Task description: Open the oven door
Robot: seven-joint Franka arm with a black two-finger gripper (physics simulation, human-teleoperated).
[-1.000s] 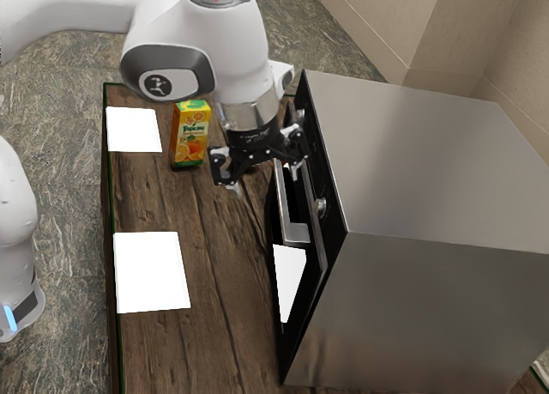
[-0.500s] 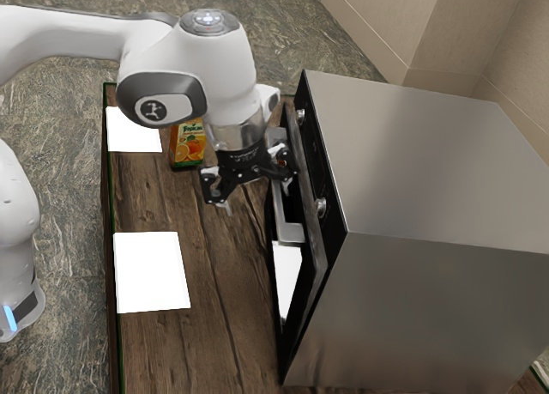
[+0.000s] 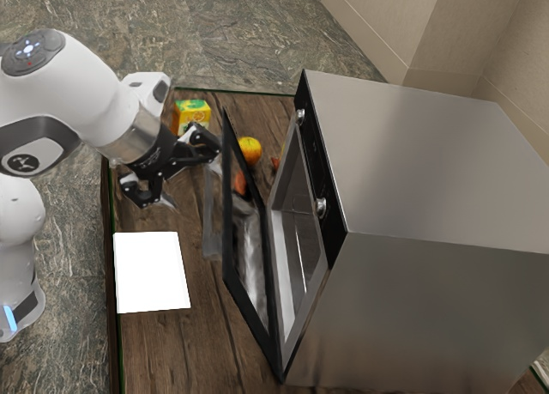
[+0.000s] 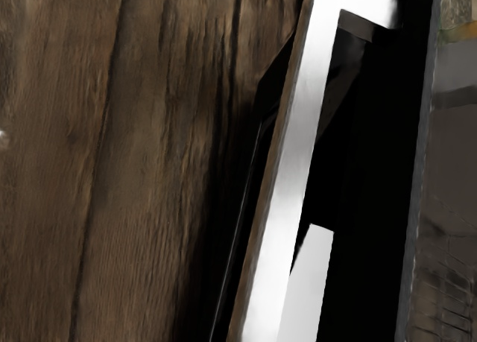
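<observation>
In the exterior view my gripper [image 3: 194,184] is open, its two fingers wide apart, on the outer side of the oven door [image 3: 226,214]. The door leans outward from its lower edge, partly open, with a gap between its top and the oven [image 3: 429,171]. Its pale handle [image 3: 210,218] stands close beside the far finger; whether they touch I cannot tell. In the wrist view the bright handle bar [image 4: 292,163] runs lengthwise along the dark door [image 4: 369,178], and some of the rack [image 4: 455,290] shows beyond the door's edge.
A juice carton [image 3: 193,113] stands behind the gripper, and an orange [image 3: 250,150] lies beyond the door. A white sheet [image 3: 152,272] is on the wooden table [image 3: 159,347] nearer the camera. Knobs [image 3: 322,207] stick out from the oven front.
The door has swung outward, widening its gap to the oven. My hand has moved toward the exterior view's left and tilted, its fingers still apart. The orange has come into sight.
</observation>
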